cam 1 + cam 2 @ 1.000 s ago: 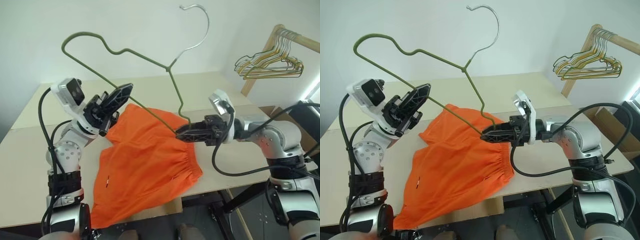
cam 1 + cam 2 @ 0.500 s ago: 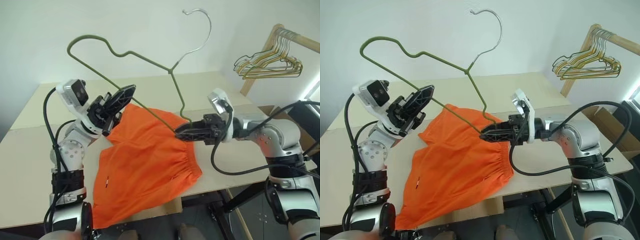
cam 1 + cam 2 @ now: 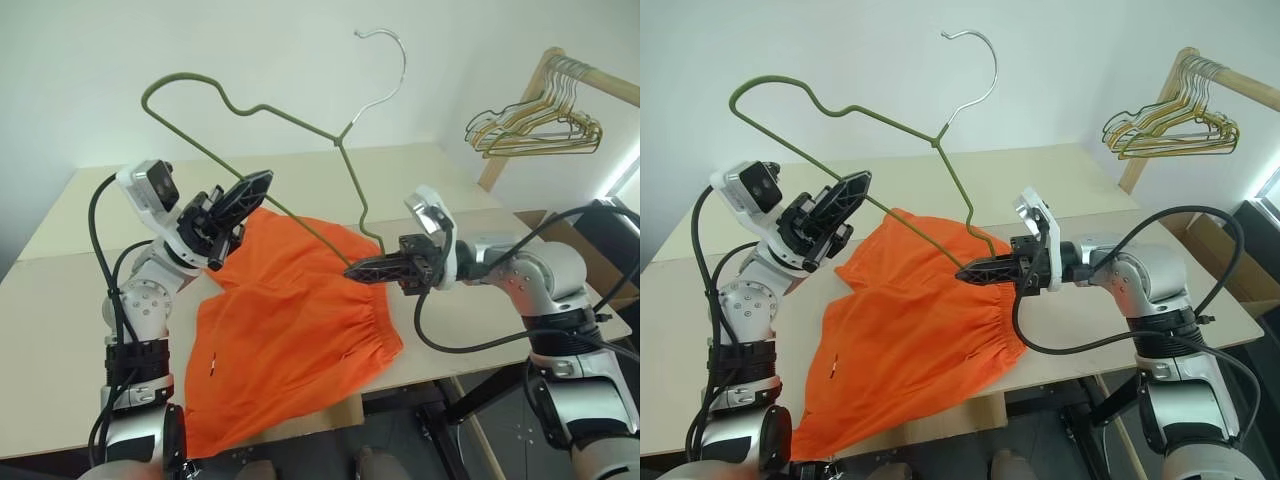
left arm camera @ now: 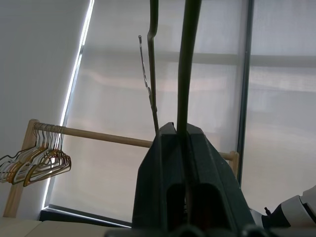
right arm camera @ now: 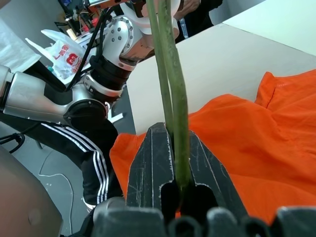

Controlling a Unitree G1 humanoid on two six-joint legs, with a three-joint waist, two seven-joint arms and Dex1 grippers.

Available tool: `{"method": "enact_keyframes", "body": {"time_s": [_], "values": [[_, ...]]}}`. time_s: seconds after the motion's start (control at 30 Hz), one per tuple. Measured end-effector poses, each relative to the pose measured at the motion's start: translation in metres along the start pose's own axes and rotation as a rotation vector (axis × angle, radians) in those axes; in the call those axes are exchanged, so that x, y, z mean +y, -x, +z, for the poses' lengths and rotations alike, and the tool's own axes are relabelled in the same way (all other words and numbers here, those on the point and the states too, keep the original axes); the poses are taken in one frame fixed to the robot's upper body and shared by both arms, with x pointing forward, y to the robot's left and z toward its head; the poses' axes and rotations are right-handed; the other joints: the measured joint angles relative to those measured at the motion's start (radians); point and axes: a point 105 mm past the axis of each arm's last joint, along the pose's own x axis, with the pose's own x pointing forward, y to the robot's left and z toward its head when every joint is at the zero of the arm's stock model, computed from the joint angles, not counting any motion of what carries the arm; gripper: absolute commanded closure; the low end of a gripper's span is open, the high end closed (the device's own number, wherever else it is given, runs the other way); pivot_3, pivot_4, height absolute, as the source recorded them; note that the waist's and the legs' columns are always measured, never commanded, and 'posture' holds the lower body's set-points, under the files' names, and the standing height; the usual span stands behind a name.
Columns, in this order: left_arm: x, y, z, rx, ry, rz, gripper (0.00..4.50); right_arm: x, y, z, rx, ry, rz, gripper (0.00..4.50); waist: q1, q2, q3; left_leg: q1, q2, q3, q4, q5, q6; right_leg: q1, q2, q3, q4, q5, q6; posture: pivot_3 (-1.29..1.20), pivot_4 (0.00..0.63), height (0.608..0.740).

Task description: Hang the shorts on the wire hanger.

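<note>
Orange fabric is spreading under both my tools in the head views: the shorts (image 3: pixel 290 330) are lying flat on the pale counter (image 3: pixel 60 290), one leg drooping over the near edge, the gathered waistband just below my right tool (image 3: pixel 352 270). Between my two tools the olive-green wire hanger (image 3: pixel 300 118) is standing up off the counter, its silver hook above both of them and its lower bar sloping down from my left tool (image 3: pixel 262 181) to my right one. My left tool is clamping tight on that bar up above the far corner of the shorts. My right tool is pinching shut on the hanger's low corner, right over the cloth. Well off beyond my right arm, a bunch of gold and green hangers (image 3: pixel 535 125) is hanging on a wooden rail (image 3: pixel 590 75).

Through my left wrist camera, my left tool's fingers (image 4: pixel 153 187) are squeezing narrow on the green wire, which is running up between them toward a bright blinded window.

Through my right wrist camera, my right tool's fingers (image 5: pixel 150 173) are gripping two green strands of the hanger, with the shorts lying just past the tips and a person's striped trouser leg (image 5: pixel 96 163) beyond the counter's edge.
</note>
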Motion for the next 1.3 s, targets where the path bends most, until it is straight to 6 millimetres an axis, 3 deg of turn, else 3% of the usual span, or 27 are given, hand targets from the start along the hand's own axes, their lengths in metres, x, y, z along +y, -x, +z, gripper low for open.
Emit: {"method": "enact_keyframes", "body": {"time_s": [0.03, 0.17, 0.3, 0.4, 0.5, 0.67, 0.87, 0.97, 1.13, 1.3], "values": [[0.000, 0.000, 0.000, 0.004, -0.005, 0.004, 4.50, 0.000, 0.000, 0.000, 0.000, -0.001, -0.001, 4.49, 0.000, 0.000, 0.000, 0.000, 0.000, 0.000, 0.000, 0.000, 0.000, 0.000, 0.000, 0.000, 0.000, 0.000, 0.000, -0.06, 0.000, 0.740], [0.003, 0.002, -0.003, 0.055, -0.009, 0.022, 3.47, -0.001, -0.001, 0.000, -0.003, -0.004, -0.003, 4.50, -0.001, 0.000, 0.000, 0.000, 0.000, 0.000, 0.000, 0.000, 0.000, 0.000, 0.000, 0.000, 0.000, 0.000, 0.000, -0.06, 0.000, 0.740], [0.010, 0.007, -0.026, 0.157, 0.029, 0.090, 2.07, -0.003, 0.001, 0.005, -0.047, -0.017, -0.032, 4.50, 0.000, 0.000, 0.000, 0.000, 0.000, 0.000, 0.000, 0.000, 0.000, 0.000, 0.000, 0.000, 0.000, 0.000, 0.000, -0.05, 0.000, 0.740], [0.016, 0.026, -0.046, 0.283, 0.060, 0.176, 1.04, -0.003, 0.009, 0.012, -0.109, -0.025, -0.056, 4.50, -0.001, 0.000, 0.000, 0.000, 0.000, 0.000, 0.000, 0.000, 0.000, -0.001, 0.000, 0.000, 0.000, 0.000, 0.000, -0.06, 0.000, 0.740], [0.015, 0.052, -0.073, 0.462, 0.073, 0.248, 0.05, -0.005, 0.023, 0.006, -0.157, -0.091, -0.124, 4.50, -0.001, 0.000, 0.000, -0.001, 0.000, 0.000, 0.000, 0.000, 0.000, -0.001, 0.000, 0.000, 0.000, 0.000, 0.000, -0.07, 0.000, 0.740], [0.009, 0.084, -0.097, 0.730, -0.014, 0.284, 0.02, -0.007, 0.063, -0.035, -0.124, -0.270, -0.310, 4.50, 0.010, 0.001, 0.000, -0.003, 0.000, 0.001, 0.000, 0.000, 0.000, -0.002, -0.002, -0.002, -0.001, 0.000, 0.000, -0.08, 0.000, 0.740], [0.003, 0.090, -0.098, 0.903, -0.153, 0.207, 0.02, 0.009, 0.114, -0.086, -0.028, -0.507, -0.528, 4.50, 0.010, 0.001, 0.000, -0.003, 0.000, 0.002, 0.000, 0.000, 0.000, -0.001, -0.001, -0.001, -0.002, 0.000, 0.000, -0.11, 0.000, 0.740], [-0.002, 0.092, -0.099, 0.973, -0.191, 0.151, 0.02, 0.029, 0.135, -0.110, 0.011, -0.710, -0.547, 4.50, 0.000, 0.001, 0.000, -0.002, 0.000, 0.002, 0.000, 0.000, 0.000, -0.001, -0.001, 0.000, -0.002, 0.000, 0.000, -0.11, 0.000, 0.740], [-0.005, 0.095, -0.102, 1.021, -0.202, 0.125, 0.02, 0.050, 0.152, -0.125, -0.028, -0.957, -0.494, 4.50, -0.009, 0.001, 0.000, -0.002, 0.000, 0.004, 0.000, 0.000, 0.001, 0.002, 0.000, 0.002, -0.002, -0.001, 0.001, -0.12, 0.000, 0.740], [-0.006, 0.095, -0.104, 1.041, -0.219, 0.106, 0.02, 0.056, 0.169, -0.138, -0.039, -1.063, -0.538, 4.50, -0.010, 0.001, 0.000, 0.001, 0.001, 0.004, 0.000, 0.000, 0.001, 0.002, 0.000, 0.002, -0.002, -0.002, 0.003, -0.10, 0.000, 0.740]]}}
